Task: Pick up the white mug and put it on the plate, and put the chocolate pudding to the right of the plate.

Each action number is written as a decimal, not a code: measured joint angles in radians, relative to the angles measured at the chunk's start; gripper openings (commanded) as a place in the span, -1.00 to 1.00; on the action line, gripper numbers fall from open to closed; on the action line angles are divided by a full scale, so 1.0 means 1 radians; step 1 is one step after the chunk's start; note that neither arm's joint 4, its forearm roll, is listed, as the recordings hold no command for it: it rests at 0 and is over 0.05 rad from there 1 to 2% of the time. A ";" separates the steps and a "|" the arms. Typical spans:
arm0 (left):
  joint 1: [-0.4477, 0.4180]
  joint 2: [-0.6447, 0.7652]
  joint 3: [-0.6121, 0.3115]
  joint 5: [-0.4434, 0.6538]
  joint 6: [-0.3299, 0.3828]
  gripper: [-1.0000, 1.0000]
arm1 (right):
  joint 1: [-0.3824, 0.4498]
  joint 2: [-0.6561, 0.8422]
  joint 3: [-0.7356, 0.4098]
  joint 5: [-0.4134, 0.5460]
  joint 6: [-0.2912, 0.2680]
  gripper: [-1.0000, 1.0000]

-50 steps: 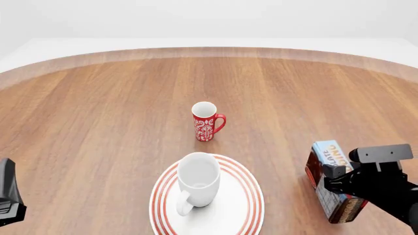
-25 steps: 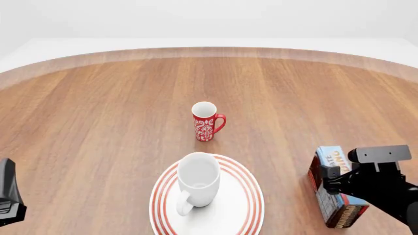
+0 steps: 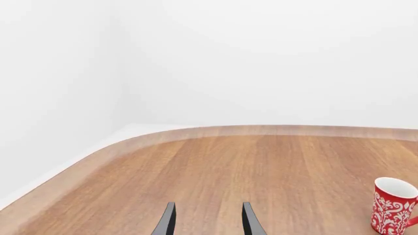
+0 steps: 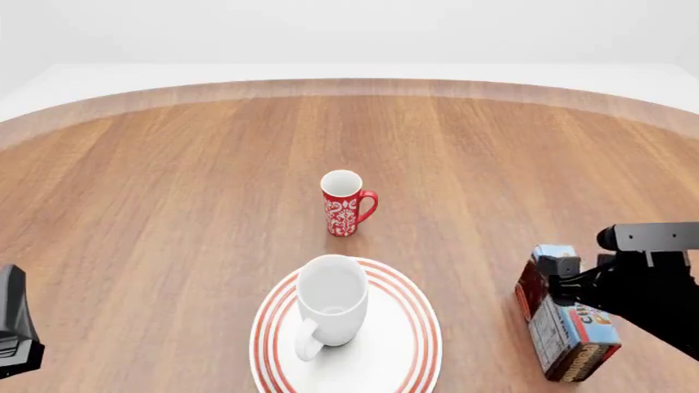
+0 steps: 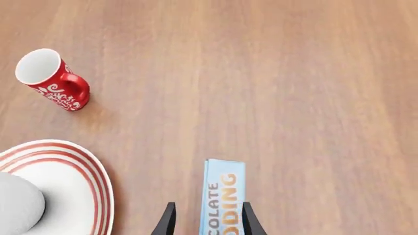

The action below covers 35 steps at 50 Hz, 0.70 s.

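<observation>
Table [image 4: 164, 180]: round-edged top, warm brown wood-grain planks, satin finish.

Plate [image 4: 404, 344]: large, round, glossy white, concentric red rings at the rim; at the near centre of the table.

White mug [image 4: 331, 303]: plain glossy white, wide rounded body, loop handle turned toward the camera side; stands upright on the plate.

Red mug [image 4: 344, 203]: slim, tall, red with white scroll pattern, white interior, loop handle; upright beyond the plate, apart from it.

Chocolate pudding [image 4: 568, 327]: small rectangular carton, light blue face, dark brown and red sides; stands on the table right of the plate, apart from it. Right wrist view reads "OLATE" and "DDING" in white and orange [image 5: 223, 196].

Right gripper [image 5: 205, 220]: dark fingers straddle the carton's near end; contact cannot be told.

Left gripper [image 3: 206, 220]: slim dark fingers parted, nothing between them, over bare wood at the table's left.
</observation>
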 measured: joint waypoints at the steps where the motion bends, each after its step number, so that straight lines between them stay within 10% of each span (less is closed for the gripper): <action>1: 0.000 0.000 0.000 0.000 0.000 1.00 | 0.001 -0.005 -0.006 0.008 0.003 1.00; 35: 0.000 0.000 0.000 0.000 0.000 1.00 | 0.015 -0.245 -0.206 0.221 0.089 1.00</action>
